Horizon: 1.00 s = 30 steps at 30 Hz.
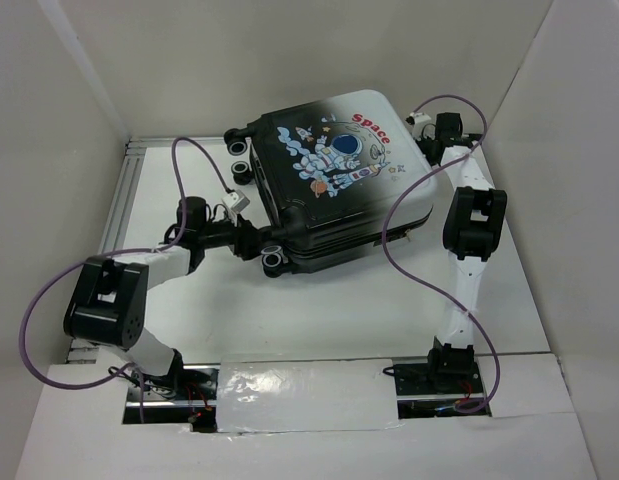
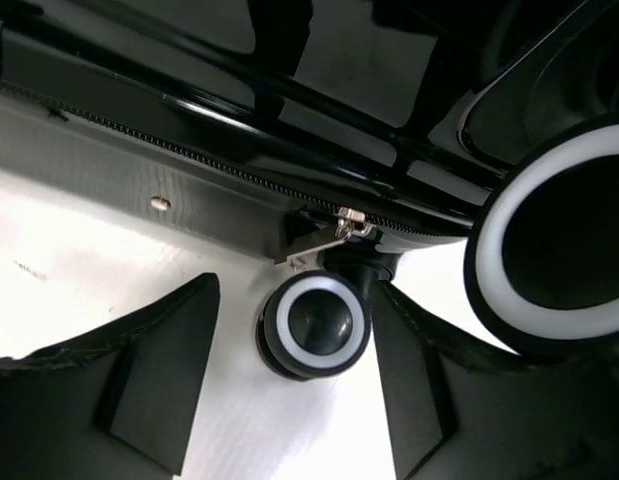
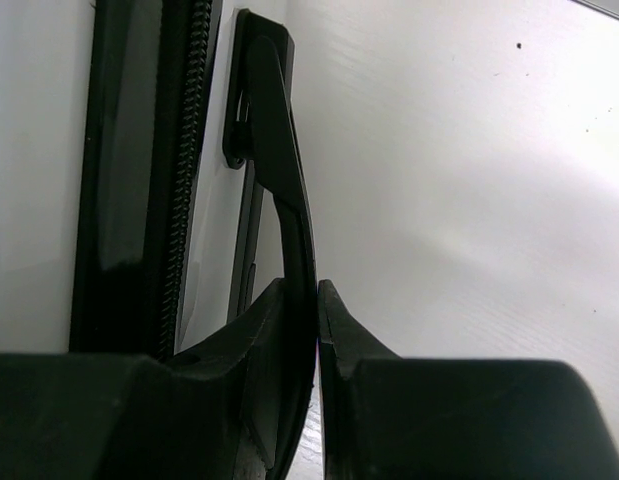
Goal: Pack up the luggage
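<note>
**Luggage lies closed on the counter; zip state not settled**

Right end effector (image 3: 301, 290): clenched on a thin black tab (image 3: 289, 190) fixed at the shell edge, just beside the zipper teeth (image 3: 194, 110). The tab shows edge-on only, so it may be a zip pull or a slim handle; I cannot say which.

Left end effector (image 2: 295, 285): released. Its fingers (image 2: 159, 390) are spread either side of a small caster wheel (image 2: 317, 325), with a gap showing on both sides. A metal zipper pull (image 2: 347, 225) sits just above that wheel, against the seam.

The luggage (image 1: 334, 185) lies flat with the astronaut print up, in the middle of the counter (image 1: 319, 320). The left arm is at its near-left wheel corner and the right arm at its far-right corner.

Progress (judgement): the two shells are together, so loading looks finished. Running the zip round the seam seems to be the step in hand. How much of the seam is already zipped cannot be told.

Contents: none visible, since the closed shell hides the interior.
</note>
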Each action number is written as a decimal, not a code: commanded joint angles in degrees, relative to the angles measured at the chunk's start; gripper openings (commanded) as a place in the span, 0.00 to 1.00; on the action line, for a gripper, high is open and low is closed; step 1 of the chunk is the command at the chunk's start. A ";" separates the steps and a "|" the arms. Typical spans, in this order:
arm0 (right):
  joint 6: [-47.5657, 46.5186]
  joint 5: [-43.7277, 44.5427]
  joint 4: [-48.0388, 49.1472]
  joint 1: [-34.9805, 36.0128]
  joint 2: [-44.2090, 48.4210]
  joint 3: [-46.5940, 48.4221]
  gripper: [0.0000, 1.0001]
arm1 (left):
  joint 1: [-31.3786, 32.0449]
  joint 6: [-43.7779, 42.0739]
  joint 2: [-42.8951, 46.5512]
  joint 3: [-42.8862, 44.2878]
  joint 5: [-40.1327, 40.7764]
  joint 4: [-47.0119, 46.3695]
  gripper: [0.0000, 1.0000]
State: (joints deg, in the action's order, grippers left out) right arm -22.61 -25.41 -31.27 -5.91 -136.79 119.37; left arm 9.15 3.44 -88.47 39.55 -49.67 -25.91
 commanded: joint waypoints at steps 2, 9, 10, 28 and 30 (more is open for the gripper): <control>-2.44 -1.05 -2.75 0.20 -2.16 -2.56 0.00 | 2.10 0.68 -2.05 2.98 -4.82 -9.41 0.73; -2.44 -1.05 -2.75 0.20 -1.64 -3.27 0.00 | 4.48 2.35 -5.13 3.60 -5.96 -13.37 0.69; -1.92 -1.05 -2.14 0.20 -1.64 -3.79 0.00 | 4.48 2.36 -5.66 3.60 -5.96 -14.68 0.67; 2.82 2.28 -1.00 0.20 -1.64 -4.94 0.00 | 6.06 7.10 -8.40 2.03 -1.50 -18.75 0.00; 7.55 3.00 -0.99 0.20 -2.25 -4.42 0.00 | 5.44 8.06 -4.89 0.62 2.99 -16.38 0.00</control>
State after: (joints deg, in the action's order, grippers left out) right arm -20.23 -26.15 -27.81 -6.17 -136.64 117.54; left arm 13.76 11.07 -97.54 40.62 -53.04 -39.35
